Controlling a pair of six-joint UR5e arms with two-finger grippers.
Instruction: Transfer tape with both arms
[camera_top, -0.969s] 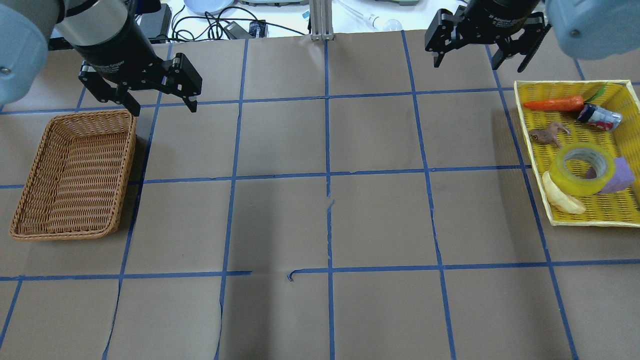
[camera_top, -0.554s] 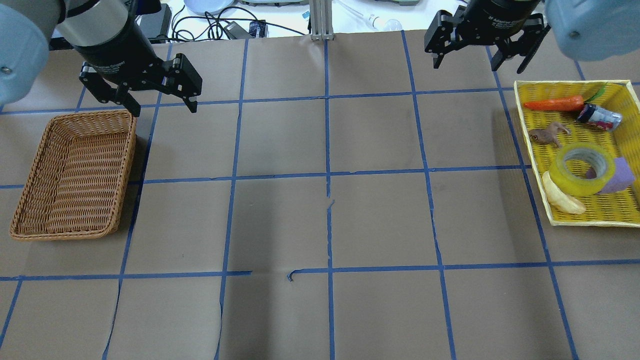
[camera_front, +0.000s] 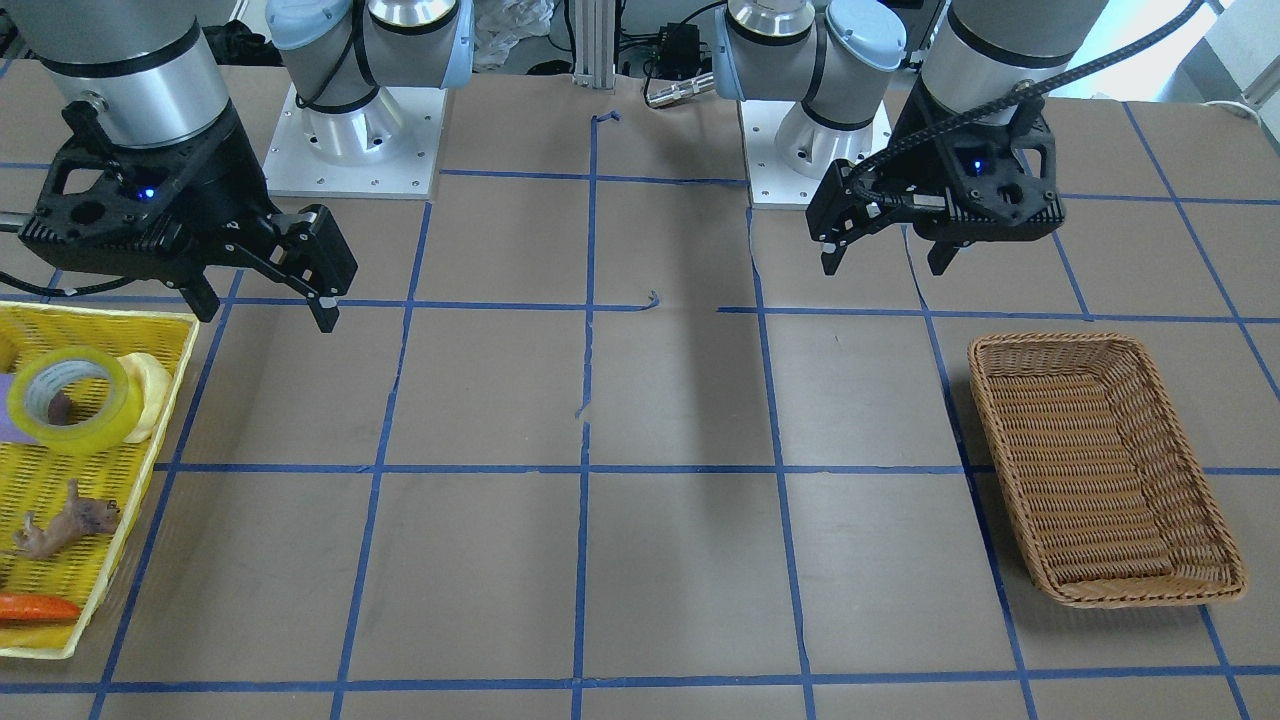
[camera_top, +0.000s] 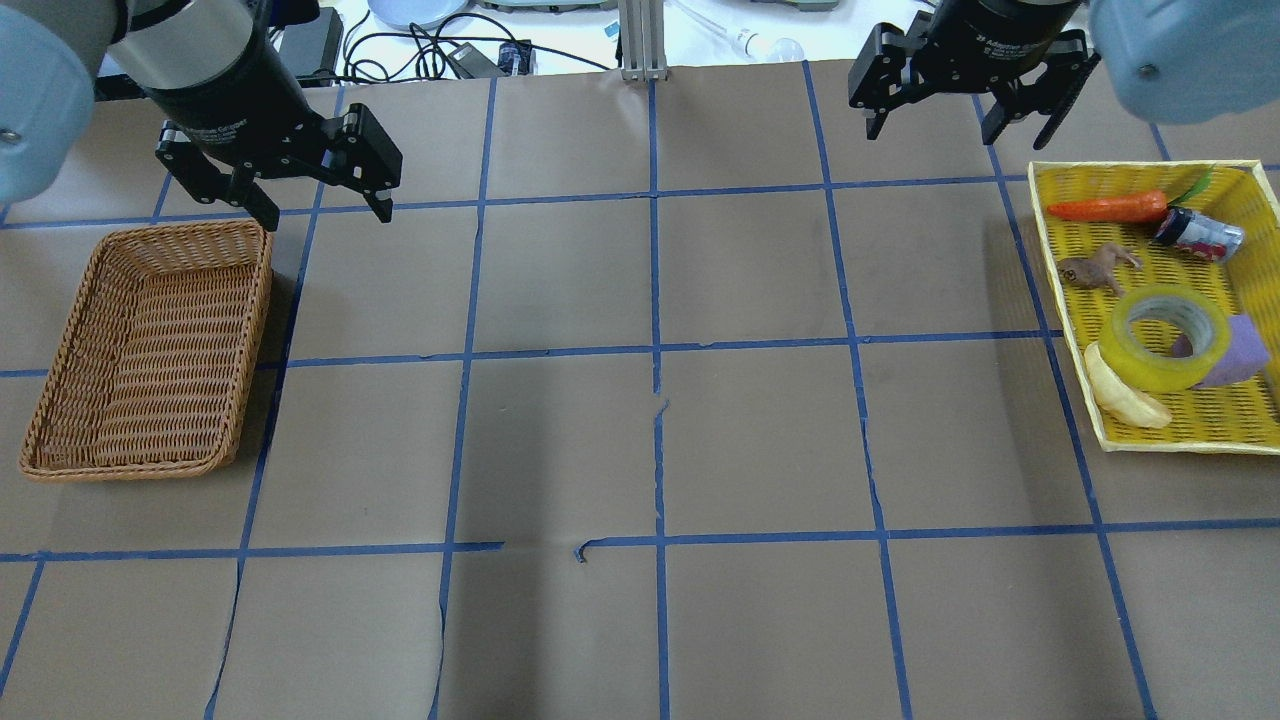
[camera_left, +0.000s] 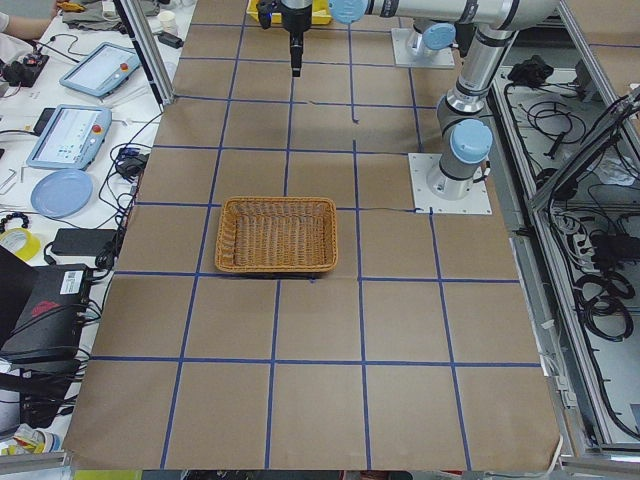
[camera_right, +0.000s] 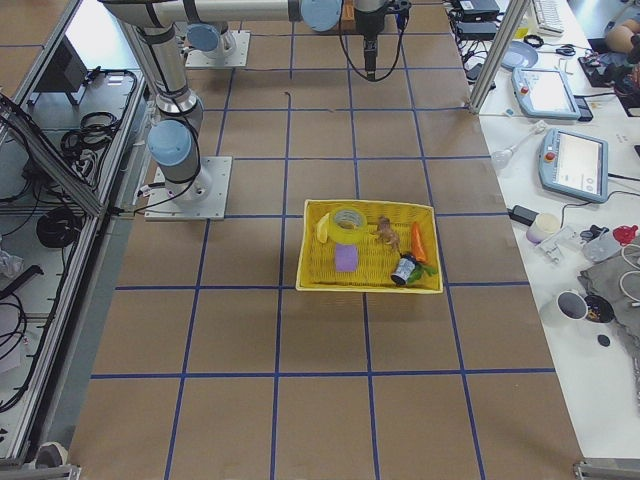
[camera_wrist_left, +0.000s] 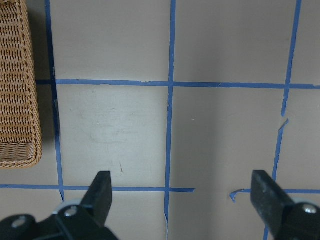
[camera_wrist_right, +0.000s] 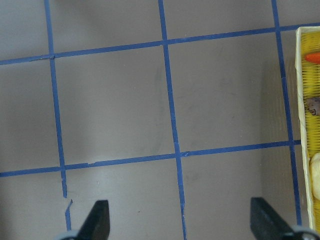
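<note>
The tape, a yellow-green ring with a grey-white core, lies in the yellow tray at the right, leaning on a purple block. It also shows in the front-facing view and in the exterior right view. My right gripper is open and empty, apart from the tray, up and to the left of its top left corner. It shows at the left in the front-facing view. My left gripper is open and empty beside the top right corner of the wicker basket.
The tray also holds a pale banana toy, a brown animal figure, a carrot and a small bottle. Brown paper with a blue tape grid covers the table. Cables and devices lie past the table's top edge in the overhead view.
Neither gripper has moved. The tape and the other objects have not moved.
</note>
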